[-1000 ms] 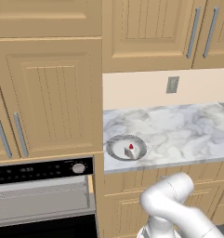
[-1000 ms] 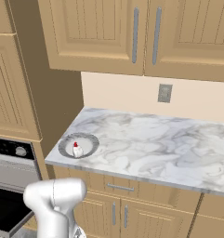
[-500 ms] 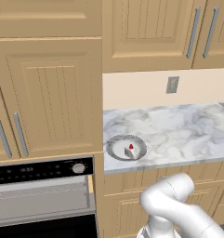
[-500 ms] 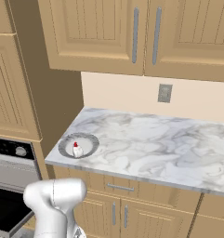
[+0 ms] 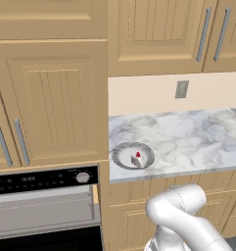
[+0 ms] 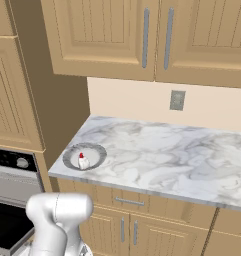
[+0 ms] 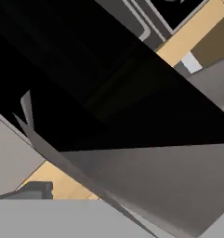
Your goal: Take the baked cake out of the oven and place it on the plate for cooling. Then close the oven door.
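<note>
The marble counter carried the plate near its front left corner, close to the front edge. The baked cake sat on the plate, red topping upward, toward the plate's front.

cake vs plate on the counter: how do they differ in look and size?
Size: the baked cake is tiny; the plate is far wider. Shape: the cake is an upright wedge, the plate a flat round dish. Colour: the cake is pale with a red top, the plate has a grey rim and white centre. Shared: the cake sits on the plate, near the marble counter's left front edge.
</note>
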